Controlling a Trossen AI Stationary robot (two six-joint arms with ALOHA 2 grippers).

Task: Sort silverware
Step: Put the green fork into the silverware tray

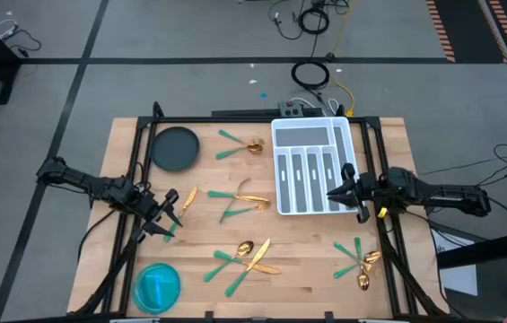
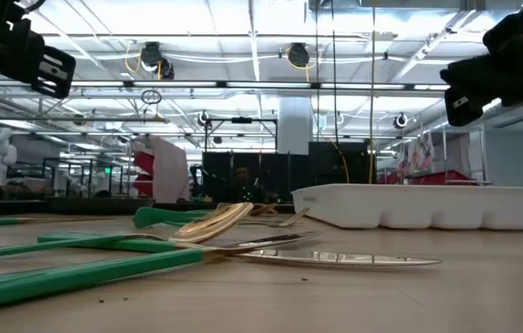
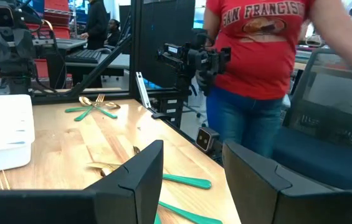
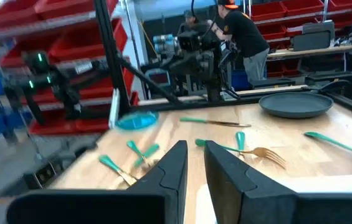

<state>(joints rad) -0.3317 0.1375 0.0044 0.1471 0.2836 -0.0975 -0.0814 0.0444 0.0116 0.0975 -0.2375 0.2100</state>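
The silverware lies loose on the wooden table in several small heaps: gold heads, teal handles. One heap [image 1: 240, 144] is near the far edge, one [image 1: 240, 203] in the middle, one [image 1: 244, 256] near the front and one [image 1: 359, 257] at the right front. A single knife [image 1: 187, 203] lies just beyond my left gripper [image 1: 170, 213], which hovers open and empty over the table's left part [image 3: 191, 168]. My right gripper [image 1: 332, 191] hangs above the right side of the white divided tray [image 1: 311, 166]. Its fingers [image 4: 195, 155] stand a narrow gap apart with nothing between them.
A dark round plate [image 1: 175, 148] sits at the far left and a blue bowl [image 1: 157, 287] at the near left corner. A black frame rims the table. A person in a red shirt [image 3: 256, 62] stands beyond the near edge; another person [image 4: 241, 34] stands off to the left.
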